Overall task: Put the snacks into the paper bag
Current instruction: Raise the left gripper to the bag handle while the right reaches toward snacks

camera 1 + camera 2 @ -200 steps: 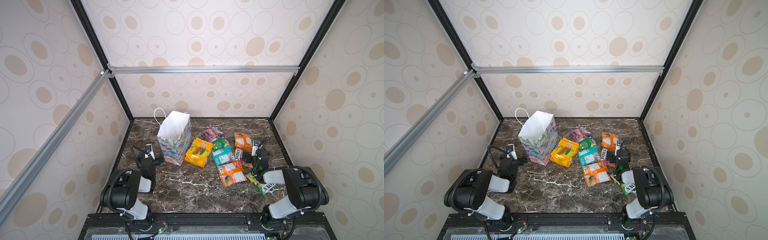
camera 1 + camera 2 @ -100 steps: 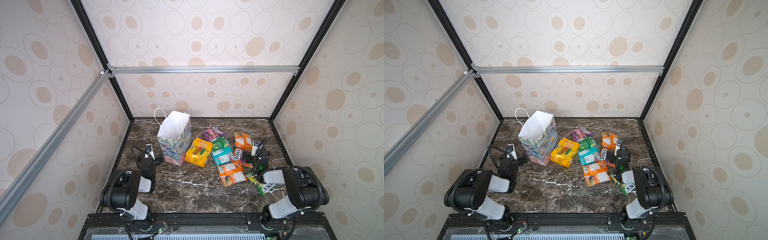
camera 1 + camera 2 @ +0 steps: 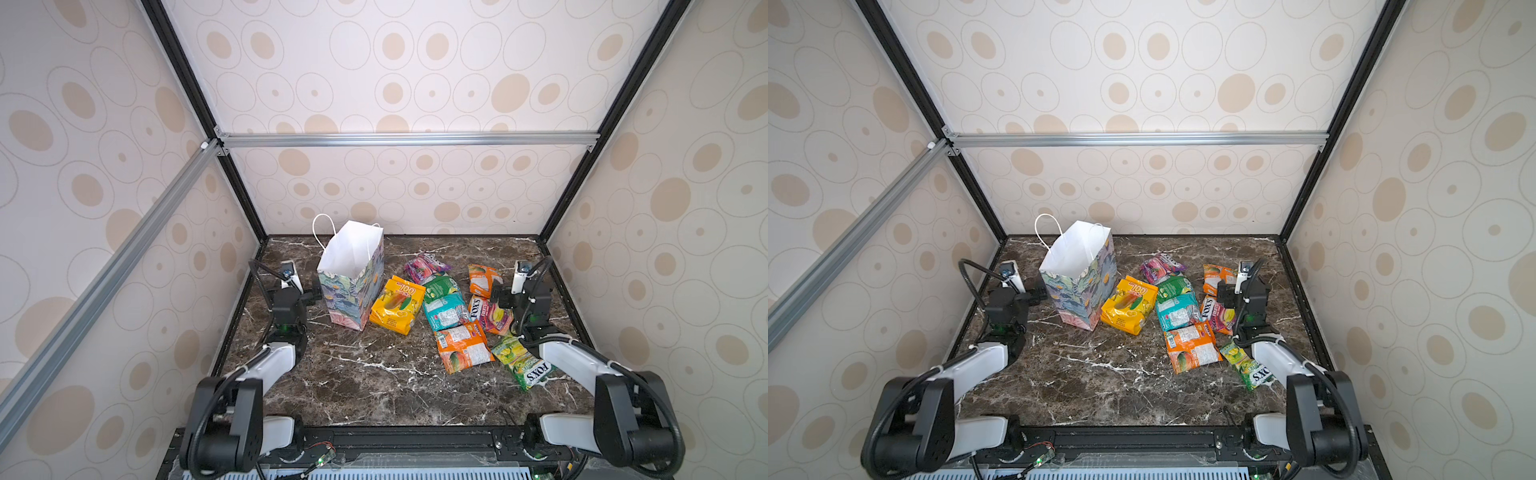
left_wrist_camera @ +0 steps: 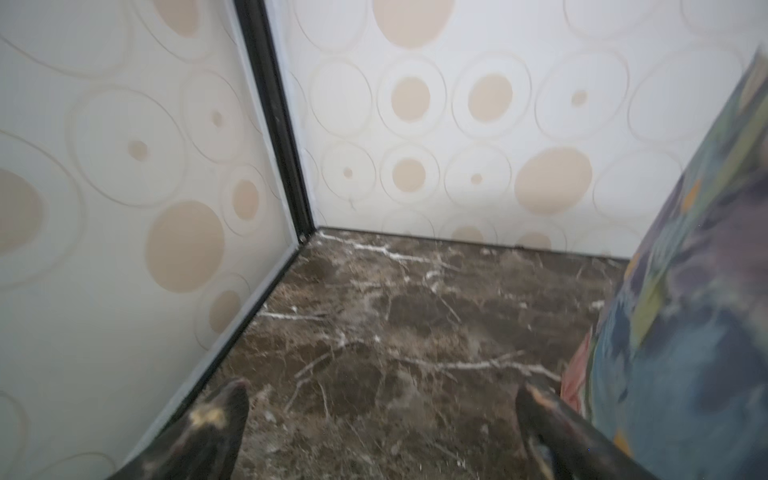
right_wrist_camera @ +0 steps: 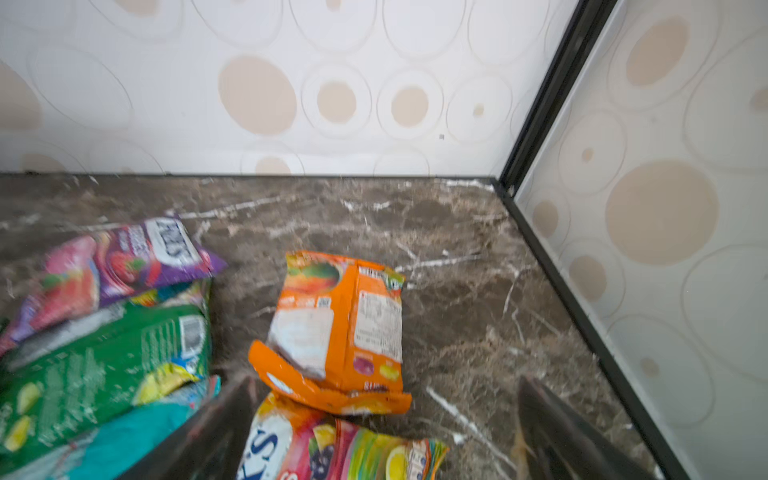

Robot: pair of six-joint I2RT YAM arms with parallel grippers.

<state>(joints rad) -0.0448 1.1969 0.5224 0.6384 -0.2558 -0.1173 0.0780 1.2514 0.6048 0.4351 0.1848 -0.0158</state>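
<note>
Left gripper point(image 4: 382, 388): fingers spread wide, low over the marble table point(image 3: 374, 386), pointing toward the far left corner. One finger is just beside the foot of the paper bag point(image 4: 685, 311); whether it touches, I cannot tell. Left arm point(image 3: 274, 361) is folded low, with the forearm running from the near-edge base toward the bag and the wrist level. Right gripper point(image 5: 388, 384): fingers equally wide, gripping nothing, hanging over a multicolour FOX'S packet point(image 5: 332, 449), with an orange packet point(image 5: 340, 328) lying just ahead between them. Right arm point(image 3: 573, 361) is folded low in the same way, its forearm passing over a green-yellow FOX'S packet point(image 3: 523, 361). In both top views the paper bag point(image 3: 351, 286) stands upright at far left, mouth open. All the snacks lie on the table to its right: yellow packet point(image 3: 397, 305) touching the bag's foot, then green point(image 3: 440, 286), teal point(image 3: 446, 311), pink-purple point(image 3: 424, 266) and a second orange one point(image 3: 461, 351) nearer the front.
</note>
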